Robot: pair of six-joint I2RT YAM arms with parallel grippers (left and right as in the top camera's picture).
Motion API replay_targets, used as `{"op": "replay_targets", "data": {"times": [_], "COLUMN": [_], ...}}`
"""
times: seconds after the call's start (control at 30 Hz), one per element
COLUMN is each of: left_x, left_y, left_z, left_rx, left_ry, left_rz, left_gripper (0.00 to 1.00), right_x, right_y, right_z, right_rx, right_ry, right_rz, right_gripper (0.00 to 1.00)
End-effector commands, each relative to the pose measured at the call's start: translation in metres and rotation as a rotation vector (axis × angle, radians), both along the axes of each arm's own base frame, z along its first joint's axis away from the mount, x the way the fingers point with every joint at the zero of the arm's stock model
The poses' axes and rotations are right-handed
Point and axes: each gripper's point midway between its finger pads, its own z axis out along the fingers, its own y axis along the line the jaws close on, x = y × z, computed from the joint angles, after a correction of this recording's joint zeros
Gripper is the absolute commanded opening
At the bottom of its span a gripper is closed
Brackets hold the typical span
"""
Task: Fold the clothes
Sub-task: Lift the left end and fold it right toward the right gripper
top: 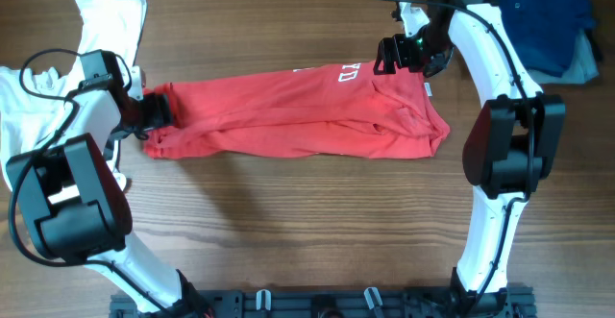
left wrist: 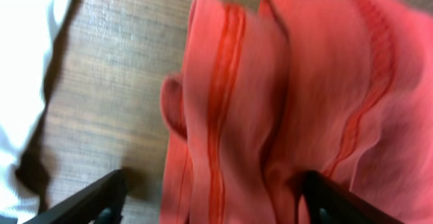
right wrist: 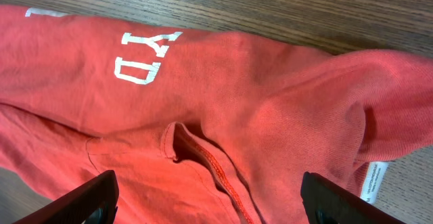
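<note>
The red T-shirt (top: 298, 116) lies across the middle of the table, gathered into a long horizontal band, with white lettering (right wrist: 142, 56) near its right end. My left gripper (top: 159, 110) is at the shirt's left end; in the left wrist view its jaws (left wrist: 216, 209) stand wide apart, with the bunched red hem (left wrist: 230, 116) lying between them. My right gripper (top: 408, 57) hovers over the shirt's upper right part, open (right wrist: 216, 207), with a stitched fold (right wrist: 210, 160) below it. A white T-shirt (top: 110, 11) lies at the back left. Blue folded garments (top: 538, 15) sit at the back right.
More white cloth (top: 19, 92) spreads along the left edge beside my left arm and shows in the left wrist view as white cloth (left wrist: 20, 61). A white care label (right wrist: 371, 181) sticks out at the red shirt's right end. Bare wood (top: 307, 222) runs along the front.
</note>
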Motion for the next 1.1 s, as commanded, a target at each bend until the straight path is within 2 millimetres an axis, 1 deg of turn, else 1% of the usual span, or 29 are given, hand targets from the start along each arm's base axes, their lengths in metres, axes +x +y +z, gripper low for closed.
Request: {"op": "replay_targets", "data": {"times": [0.0,0.07,0.13,0.23,0.27,0.37,0.43,0.53,0.63,0.77,0.87,0.93,1.0,1.07], "left_x": [-0.015,-0.017,-0.020,-0.024,-0.026,-0.027,-0.028,-0.030,-0.034,-0.030,-0.032,-0.035,-0.037,-0.037], "left_y": [-0.031,-0.039,-0.040,-0.039,-0.039,-0.034,-0.029,-0.018,0.001,0.022,0.035,0.043,0.047,0.046], "left_z": [-0.043,-0.048,-0.054,-0.062,-0.063,-0.063,-0.063,-0.061,-0.049,-0.015,0.012,0.024,0.034,0.047], "left_rx": [-0.189,-0.228,-0.237,-0.244,-0.249,-0.260,-0.267,-0.270,-0.274,-0.293,-0.240,-0.187,-0.155,-0.151], "left_ry": [0.081,0.095,0.112,0.133,0.141,0.145,0.147,0.143,0.123,0.029,-0.018,-0.020,-0.023,-0.031], "left_rz": [-0.035,-0.041,-0.034,-0.026,-0.009,0.046,0.083,0.121,0.188,0.228,0.203,0.213,0.219,0.217], "left_gripper": [0.71,0.63,0.55,0.45,0.35,0.14,0.04,0.04,0.04,0.04,0.04,0.04,0.04,0.04], "right_x": [0.002,0.002,0.002,0.000,0.000,-0.001,0.000,-0.001,-0.001,0.000,0.003,0.005,0.007,0.009], "right_y": [0.003,0.003,0.003,0.001,-0.001,-0.002,-0.002,-0.002,-0.002,-0.001,0.000,0.001,0.001,0.001], "right_z": [0.017,0.017,0.017,0.016,0.016,0.015,0.015,0.015,0.015,0.016,0.016,0.017,0.017,0.017], "right_rx": [0.024,0.023,0.023,0.012,-0.002,-0.008,-0.008,-0.007,-0.006,0.004,0.011,0.014,0.014,0.015], "right_ry": [-0.031,-0.031,-0.030,-0.023,-0.020,-0.018,-0.019,-0.018,-0.014,-0.003,-0.014,-0.022,-0.028,-0.040], "right_rz": [-0.008,-0.007,-0.007,-0.009,-0.011,-0.012,-0.012,-0.012,-0.016,-0.069,-0.070,-0.070,-0.069,-0.066], "right_gripper": [0.87,0.87,0.87,0.87,0.87,0.87,0.87,0.87,0.86,0.86,0.87,0.87,0.87,0.87]}}
